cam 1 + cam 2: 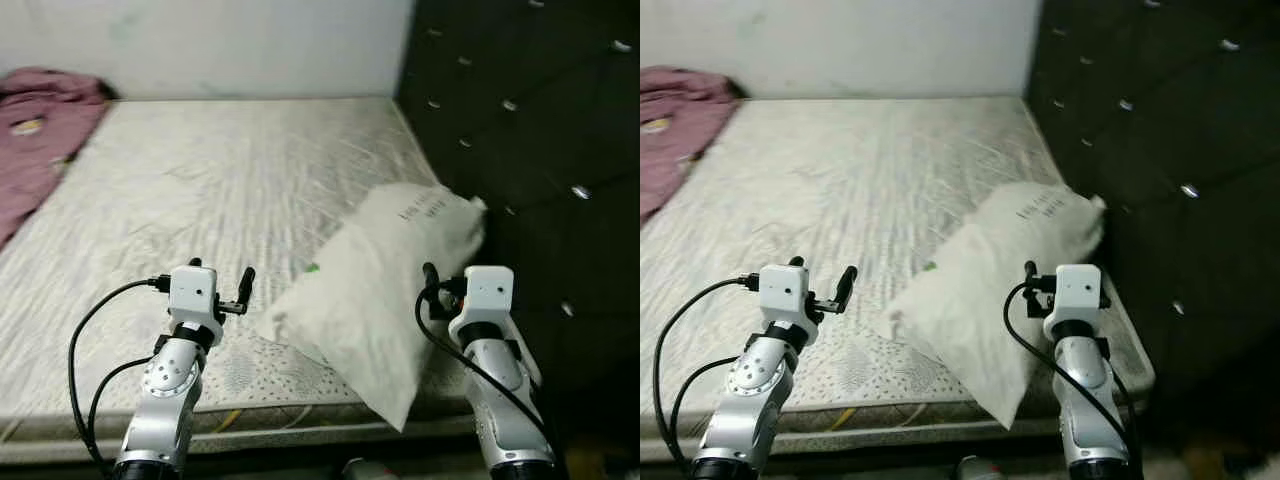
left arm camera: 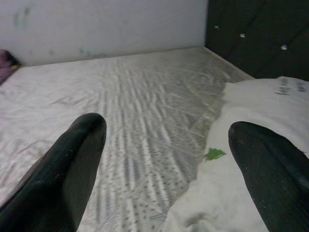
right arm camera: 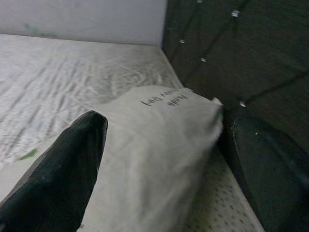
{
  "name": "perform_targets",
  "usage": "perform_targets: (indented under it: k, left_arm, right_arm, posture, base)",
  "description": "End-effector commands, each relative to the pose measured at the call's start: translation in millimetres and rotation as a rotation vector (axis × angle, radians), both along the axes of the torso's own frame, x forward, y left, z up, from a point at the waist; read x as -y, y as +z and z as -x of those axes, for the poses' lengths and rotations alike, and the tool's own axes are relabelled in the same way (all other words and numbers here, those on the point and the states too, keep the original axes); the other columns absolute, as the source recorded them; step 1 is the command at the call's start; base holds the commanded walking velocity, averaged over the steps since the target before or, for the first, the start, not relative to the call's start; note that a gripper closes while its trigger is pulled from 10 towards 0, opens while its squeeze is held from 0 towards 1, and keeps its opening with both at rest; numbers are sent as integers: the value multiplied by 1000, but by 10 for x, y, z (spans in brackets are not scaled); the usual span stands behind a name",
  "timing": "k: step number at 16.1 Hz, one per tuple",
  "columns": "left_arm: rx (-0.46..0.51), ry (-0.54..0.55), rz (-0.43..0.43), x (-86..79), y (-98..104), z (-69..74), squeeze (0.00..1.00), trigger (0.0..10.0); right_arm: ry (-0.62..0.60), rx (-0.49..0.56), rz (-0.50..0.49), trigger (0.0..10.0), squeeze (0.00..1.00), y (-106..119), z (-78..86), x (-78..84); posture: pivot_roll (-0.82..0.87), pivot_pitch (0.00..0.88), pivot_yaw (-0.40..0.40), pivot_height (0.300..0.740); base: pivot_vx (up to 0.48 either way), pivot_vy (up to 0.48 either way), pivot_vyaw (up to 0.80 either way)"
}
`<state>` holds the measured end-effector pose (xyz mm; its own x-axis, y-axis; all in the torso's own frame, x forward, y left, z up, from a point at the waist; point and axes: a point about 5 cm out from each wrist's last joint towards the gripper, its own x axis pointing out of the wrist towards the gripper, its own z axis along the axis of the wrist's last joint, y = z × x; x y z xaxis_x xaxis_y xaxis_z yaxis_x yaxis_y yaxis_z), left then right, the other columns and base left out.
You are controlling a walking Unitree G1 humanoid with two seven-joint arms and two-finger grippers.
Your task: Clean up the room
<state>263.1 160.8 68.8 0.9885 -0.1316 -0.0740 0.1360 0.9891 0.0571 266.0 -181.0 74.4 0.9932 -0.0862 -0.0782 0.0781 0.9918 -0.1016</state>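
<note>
A white pillow (image 1: 385,290) with small printed text lies tilted on the right side of the bare mattress (image 1: 220,170), one end against the dark headboard and one corner hanging over the front edge. My left gripper (image 1: 221,276) is open over the front of the mattress, just left of the pillow. In the left wrist view its fingertips (image 2: 82,140) frame the mattress and the pillow's edge (image 2: 251,159). My right gripper (image 3: 169,125) is open over the pillow's right end (image 3: 154,145), holding nothing.
A crumpled purple blanket (image 1: 35,130) lies at the far left of the bed. A dark tufted headboard (image 1: 530,120) stands along the right side, and a pale wall (image 1: 220,45) stands behind. A small pale object (image 1: 365,468) lies on the floor below the bed's front edge.
</note>
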Motion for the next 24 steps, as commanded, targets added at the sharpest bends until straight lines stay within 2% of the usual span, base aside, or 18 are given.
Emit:
perform_targets:
  k: [1,5,8,24]
  left_arm:
    - [12,2,-15,-31,40,-20,0,10000]
    - [9,-3,-18,-23,36,-26,0,10000]
    - [9,-6,-18,-16,36,-30,0,10000]
    - [3,-13,-11,-8,31,-37,0,10000]
  right_arm:
    - [-1,20,-7,10000,0,44,-41,-36]
    - [-2,20,-8,10000,0,39,-46,-45]
    - [0,21,-5,10000,0,39,-50,-45]
    - [4,18,-2,10000,0,28,-60,-56]
  posture:
    - [17,0,22,740]
    - [15,0,23,740]
    - [14,0,22,740]
    - [15,0,22,740]
  base:
    - [0,0,-800]
    - [0,0,-720]
    - [0,0,0]
    - [0,-300,0]
